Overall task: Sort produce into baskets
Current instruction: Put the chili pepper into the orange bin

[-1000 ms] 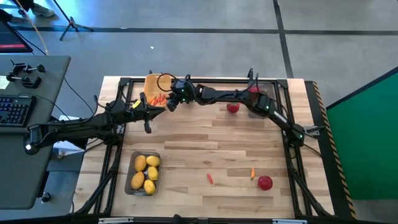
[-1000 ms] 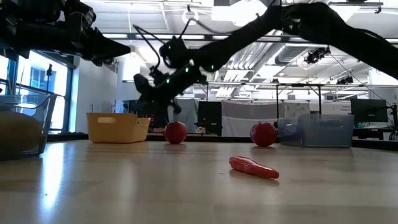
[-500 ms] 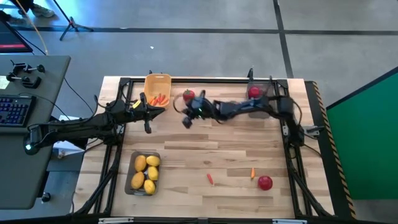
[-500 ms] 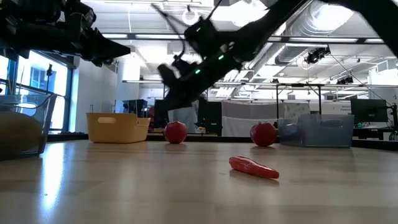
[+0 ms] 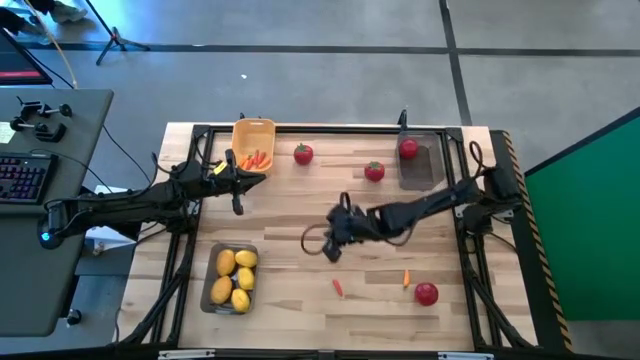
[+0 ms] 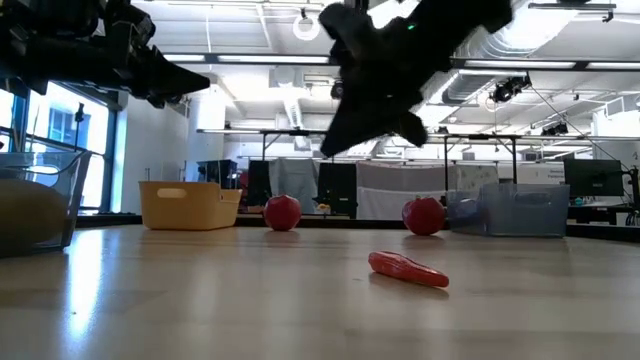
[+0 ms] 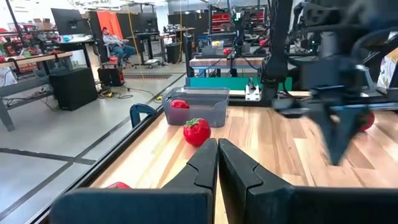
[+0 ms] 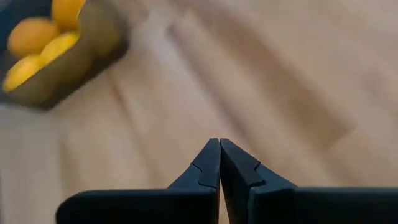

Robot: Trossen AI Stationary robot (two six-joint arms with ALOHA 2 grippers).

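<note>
My right gripper (image 5: 333, 251) hangs shut and empty above the middle of the table; its wrist view shows the closed fingertips (image 8: 219, 145) over bare wood. My left gripper (image 5: 237, 205) is shut and level at the far left, near the yellow basket (image 5: 253, 140), which holds carrot pieces (image 5: 258, 158). Lemons (image 5: 233, 277) fill the grey tray (image 5: 214, 300) at the near left. A red fruit (image 5: 408, 149) lies in the far-right grey tray (image 5: 420, 172). On the wood lie loose red fruits (image 5: 303, 153) (image 5: 374, 171) (image 5: 427, 293) and carrot pieces (image 5: 338, 287) (image 5: 406, 278).
A black frame (image 5: 330, 128) runs round the table's edges. Between the lemon tray and the near-right red fruit the wood is bare apart from the two carrot pieces. Beyond the table's left side stands a desk with a keyboard (image 5: 22, 178).
My right gripper has swung fast from beside the yellow basket at the far left toward the near edge and the right, ending above the table's middle. The red fruit next to the basket, hidden under the arm before, now shows.
</note>
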